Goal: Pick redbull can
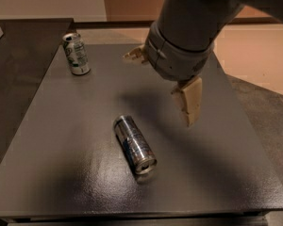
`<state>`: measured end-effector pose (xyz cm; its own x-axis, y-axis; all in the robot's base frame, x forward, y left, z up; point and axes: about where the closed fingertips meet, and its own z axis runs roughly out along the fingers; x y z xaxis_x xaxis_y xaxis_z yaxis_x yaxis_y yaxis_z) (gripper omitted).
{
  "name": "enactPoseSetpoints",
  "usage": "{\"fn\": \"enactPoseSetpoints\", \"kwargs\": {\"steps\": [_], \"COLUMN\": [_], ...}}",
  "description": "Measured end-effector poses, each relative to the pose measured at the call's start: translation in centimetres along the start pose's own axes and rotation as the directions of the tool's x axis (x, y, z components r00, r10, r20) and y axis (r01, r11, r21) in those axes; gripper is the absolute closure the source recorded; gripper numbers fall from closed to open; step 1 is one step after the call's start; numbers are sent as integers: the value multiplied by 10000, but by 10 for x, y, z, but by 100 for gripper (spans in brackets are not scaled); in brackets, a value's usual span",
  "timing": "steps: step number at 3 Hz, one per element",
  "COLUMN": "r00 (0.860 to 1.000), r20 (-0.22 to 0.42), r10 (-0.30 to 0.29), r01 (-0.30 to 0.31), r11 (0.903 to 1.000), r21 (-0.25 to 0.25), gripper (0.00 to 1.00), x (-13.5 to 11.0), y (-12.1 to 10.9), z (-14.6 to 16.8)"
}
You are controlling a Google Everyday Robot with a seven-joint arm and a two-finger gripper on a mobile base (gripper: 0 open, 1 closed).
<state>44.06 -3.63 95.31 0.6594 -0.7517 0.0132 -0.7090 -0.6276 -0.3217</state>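
A dark grey table (pixel 56 154) fills the camera view. The redbull can (pixel 135 144), slim and shiny silver with dark blue panels, lies on its side a little toward six o'clock from the table's middle. Its long axis runs from eleven o'clock to five o'clock, and its round silver end faces five o'clock. A white-and-green patterned can (pixel 76 53) stands upright near the far corner at ten o'clock, well apart from the redbull can. The robot's thick grey arm (pixel 188 27) comes in from one o'clock and ends above the table. The gripper (pixel 158 90) hangs at about one o'clock from the redbull can, near it but not touching. Its two beige fingers (pixel 190 102) are spread apart with nothing between them: one points down toward six o'clock, and the other shows at the wrist's nine o'clock side.
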Motion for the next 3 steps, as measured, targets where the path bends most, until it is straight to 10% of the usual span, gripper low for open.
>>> {"fn": "enactPoseSetpoints", "kwargs": {"steps": [1,2,3], "r00": [9735,9072,8185], "r20": [1239,2122,2611], "r10": [-1921,-3633,-5117], "r01": [1949,3747,5358], "r11": [9808,9270,8439], "r21": [-107,-147,-258], "gripper": [0,0,0], "x": [-11,-20,-31], "y": [-15,-19,-16], "z": [8,15,24]}}
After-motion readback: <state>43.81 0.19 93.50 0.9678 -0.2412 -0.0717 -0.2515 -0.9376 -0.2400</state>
